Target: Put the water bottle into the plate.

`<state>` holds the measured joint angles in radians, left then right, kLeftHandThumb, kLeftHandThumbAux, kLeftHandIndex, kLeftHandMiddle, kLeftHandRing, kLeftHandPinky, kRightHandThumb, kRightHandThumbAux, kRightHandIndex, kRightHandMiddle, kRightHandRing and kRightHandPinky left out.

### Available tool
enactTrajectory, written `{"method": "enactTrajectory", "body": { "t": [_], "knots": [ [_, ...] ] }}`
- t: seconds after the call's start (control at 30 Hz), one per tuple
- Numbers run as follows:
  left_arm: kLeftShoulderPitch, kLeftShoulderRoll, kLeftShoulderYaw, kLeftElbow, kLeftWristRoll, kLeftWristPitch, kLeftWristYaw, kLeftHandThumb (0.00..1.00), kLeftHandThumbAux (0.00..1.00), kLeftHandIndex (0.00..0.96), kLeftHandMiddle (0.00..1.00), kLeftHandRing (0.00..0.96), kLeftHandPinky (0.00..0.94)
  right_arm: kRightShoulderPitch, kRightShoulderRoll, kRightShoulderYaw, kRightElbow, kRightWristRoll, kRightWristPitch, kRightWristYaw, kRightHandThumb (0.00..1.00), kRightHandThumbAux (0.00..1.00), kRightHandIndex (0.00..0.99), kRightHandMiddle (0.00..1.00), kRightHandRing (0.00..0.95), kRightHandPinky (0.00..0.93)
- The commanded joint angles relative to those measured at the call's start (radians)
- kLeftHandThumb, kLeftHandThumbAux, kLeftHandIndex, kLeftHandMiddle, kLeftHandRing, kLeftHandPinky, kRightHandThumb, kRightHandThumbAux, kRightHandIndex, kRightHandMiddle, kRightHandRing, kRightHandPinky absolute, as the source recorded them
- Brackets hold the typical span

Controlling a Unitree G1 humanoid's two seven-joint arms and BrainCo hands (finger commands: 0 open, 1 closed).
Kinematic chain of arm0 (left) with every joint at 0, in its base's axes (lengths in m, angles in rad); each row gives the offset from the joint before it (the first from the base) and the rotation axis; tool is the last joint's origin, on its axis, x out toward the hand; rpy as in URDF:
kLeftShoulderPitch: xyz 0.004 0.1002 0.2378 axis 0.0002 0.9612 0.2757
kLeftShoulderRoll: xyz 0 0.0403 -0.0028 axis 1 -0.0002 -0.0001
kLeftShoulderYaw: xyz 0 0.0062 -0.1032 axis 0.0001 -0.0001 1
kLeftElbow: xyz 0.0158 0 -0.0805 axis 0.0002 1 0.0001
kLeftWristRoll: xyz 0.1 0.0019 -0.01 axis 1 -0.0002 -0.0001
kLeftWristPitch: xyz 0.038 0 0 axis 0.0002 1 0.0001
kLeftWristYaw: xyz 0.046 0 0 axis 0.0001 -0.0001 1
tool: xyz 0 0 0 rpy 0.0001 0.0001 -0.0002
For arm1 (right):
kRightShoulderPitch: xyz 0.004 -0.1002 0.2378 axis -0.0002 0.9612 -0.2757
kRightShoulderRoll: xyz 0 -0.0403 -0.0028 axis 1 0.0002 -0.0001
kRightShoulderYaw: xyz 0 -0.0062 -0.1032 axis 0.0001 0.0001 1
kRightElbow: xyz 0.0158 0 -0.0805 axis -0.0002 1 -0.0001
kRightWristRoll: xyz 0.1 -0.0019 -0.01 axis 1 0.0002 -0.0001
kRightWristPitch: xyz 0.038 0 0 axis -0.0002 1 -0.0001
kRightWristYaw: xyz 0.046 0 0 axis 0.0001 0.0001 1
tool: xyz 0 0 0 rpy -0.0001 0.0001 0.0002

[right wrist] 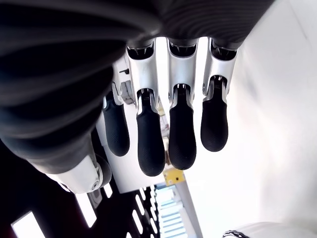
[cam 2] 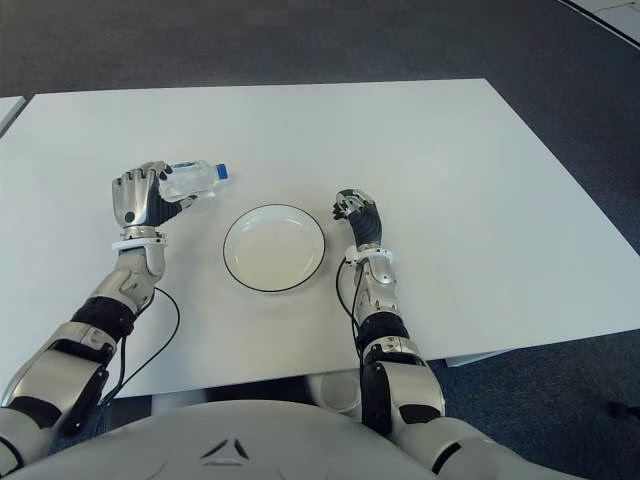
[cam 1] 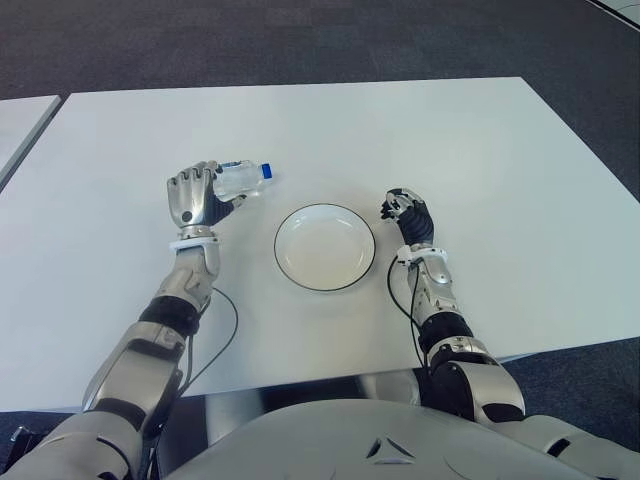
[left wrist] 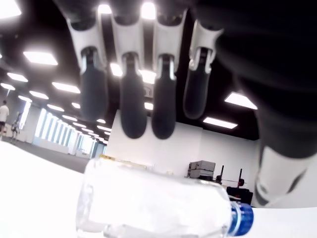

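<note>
Lying beside left hand [cam 1: 195, 195] — water bottle [cam 1: 242, 178].

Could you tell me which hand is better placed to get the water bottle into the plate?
The left hand: the water bottle lies right by its fingers, which are not closed on it, left of the plate. The right hand holds nothing, across the plate.

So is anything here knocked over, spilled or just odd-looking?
Only the water bottle: it lies on its side on the table, cap on, nothing spilled. The left hand is partly curled beside it. The plate sits empty; the right hand shows beside it.
</note>
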<state>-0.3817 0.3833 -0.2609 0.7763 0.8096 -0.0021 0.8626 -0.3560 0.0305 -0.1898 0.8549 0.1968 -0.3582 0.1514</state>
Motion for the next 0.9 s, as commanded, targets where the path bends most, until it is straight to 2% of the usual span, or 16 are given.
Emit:
{"method": "enactTrajectory", "body": {
  "t": [0.03,0.07,0.1,0.17,0.23,0.27,0.37,0.57,0.9],
  "knots": [
    [-0.059,0.025,-0.028,0.081,0.013,-0.014,0.028,0.491,0.673,0.215,0.201,0.169,0.154,0.064,0.022,-0.003,0.063,0.004,0.082,-0.011,0.707,0.726,0.435,0.612,0.583,0.570],
    [-0.088,0.029,-0.036,0.121,0.014,-0.020,0.031,0.473,0.667,0.191,0.187,0.153,0.136,0.064,0.021,-0.003,0.063,0.003,0.084,-0.012,0.707,0.726,0.435,0.612,0.583,0.570],
    [-0.110,0.031,-0.042,0.152,0.014,-0.024,0.033,0.464,0.634,0.098,0.108,0.078,0.069,0.064,0.021,-0.003,0.063,0.003,0.085,-0.012,0.707,0.726,0.435,0.610,0.582,0.570],
    [-0.150,0.035,-0.059,0.212,0.015,-0.033,0.044,0.461,0.621,0.063,0.078,0.050,0.044,0.063,0.021,-0.003,0.063,0.001,0.088,-0.013,0.707,0.726,0.435,0.610,0.581,0.570],
    [-0.190,0.037,-0.084,0.273,0.029,-0.035,0.070,0.498,0.536,0.026,0.032,0.020,0.018,0.063,0.019,-0.002,0.062,-0.003,0.096,-0.018,0.706,0.726,0.435,0.608,0.581,0.571],
    [-0.209,0.037,-0.099,0.302,0.039,-0.031,0.086,0.505,0.518,0.020,0.025,0.016,0.014,0.063,0.017,0.000,0.060,-0.007,0.099,-0.020,0.706,0.726,0.435,0.608,0.581,0.571],
    [-0.242,0.036,-0.128,0.355,0.047,-0.024,0.115,0.537,0.385,0.005,0.006,0.004,0.003,0.066,0.015,0.006,0.056,-0.015,0.102,-0.024,0.705,0.726,0.435,0.609,0.586,0.570],
    [-0.288,0.029,-0.173,0.409,0.048,0.001,0.123,0.544,0.251,0.000,0.000,0.000,0.000,0.073,0.011,0.018,0.050,-0.028,0.099,-0.032,0.705,0.727,0.434,0.613,0.597,0.578],
    [-0.347,0.020,-0.245,0.456,0.054,0.036,0.054,0.488,0.141,0.000,0.000,0.000,0.000,0.083,0.008,0.025,0.036,-0.029,0.110,-0.033,0.706,0.729,0.433,0.601,0.595,0.569]
  ]
}}
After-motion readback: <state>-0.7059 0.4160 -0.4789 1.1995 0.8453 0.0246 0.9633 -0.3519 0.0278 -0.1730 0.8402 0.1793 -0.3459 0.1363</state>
